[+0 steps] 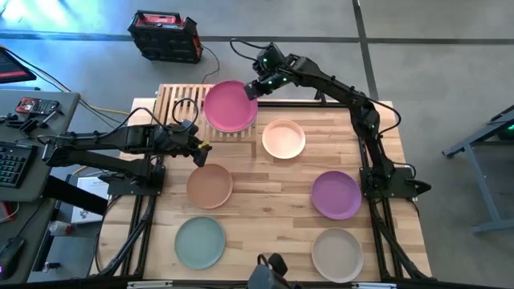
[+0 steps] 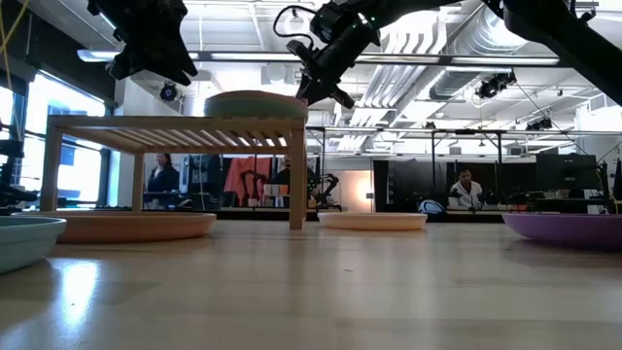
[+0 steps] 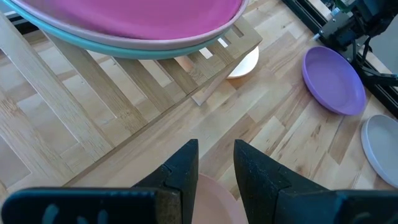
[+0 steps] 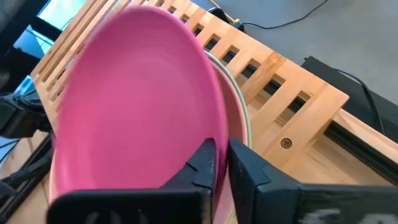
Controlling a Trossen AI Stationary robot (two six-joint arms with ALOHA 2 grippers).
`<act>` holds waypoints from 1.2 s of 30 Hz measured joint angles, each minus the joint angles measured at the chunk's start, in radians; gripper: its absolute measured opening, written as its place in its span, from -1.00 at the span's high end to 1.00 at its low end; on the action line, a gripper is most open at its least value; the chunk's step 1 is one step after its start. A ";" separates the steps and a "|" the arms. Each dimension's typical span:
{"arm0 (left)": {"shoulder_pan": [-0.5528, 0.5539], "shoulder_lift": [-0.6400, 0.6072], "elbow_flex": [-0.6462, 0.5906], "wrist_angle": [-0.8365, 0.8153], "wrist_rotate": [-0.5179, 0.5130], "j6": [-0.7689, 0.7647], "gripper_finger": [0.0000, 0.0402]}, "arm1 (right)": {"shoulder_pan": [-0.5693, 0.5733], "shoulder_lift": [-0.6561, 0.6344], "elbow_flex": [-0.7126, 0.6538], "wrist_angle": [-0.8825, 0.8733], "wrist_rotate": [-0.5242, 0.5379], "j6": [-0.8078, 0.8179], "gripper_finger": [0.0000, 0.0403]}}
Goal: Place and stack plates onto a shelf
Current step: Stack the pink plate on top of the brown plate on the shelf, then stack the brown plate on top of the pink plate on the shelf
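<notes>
Your right end effector [image 1: 253, 88] pinches the round matte magenta plate [image 1: 230, 105] onto the slatted light-wood shelf [image 1: 178, 102], upper centre; five plates wait on the counter [image 1: 265, 181].

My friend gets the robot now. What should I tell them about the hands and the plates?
Right gripper: at the rim of the magenta plate, fingers nearly shut on it, on top of the stack on the shelf.
Left gripper: slightly open, empty, hovering between the shelf and the brown plate.
Done: the magenta plate lies over a teal plate on the shelf.
Left on the table: brown, peach, purple, sage green and beige plates.
</notes>
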 joint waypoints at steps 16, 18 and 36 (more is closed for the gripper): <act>0.000 0.000 0.000 -0.001 -0.001 0.000 0.55 | 0.005 0.000 0.035 -0.047 -0.003 -0.014 0.48; 0.000 0.000 0.000 -0.001 -0.001 0.000 0.55 | 0.003 0.000 0.052 -0.078 -0.004 -0.015 0.47; 0.005 0.000 0.000 -0.005 -0.008 0.051 0.55 | 0.011 -0.006 0.084 -0.152 -0.192 0.015 0.46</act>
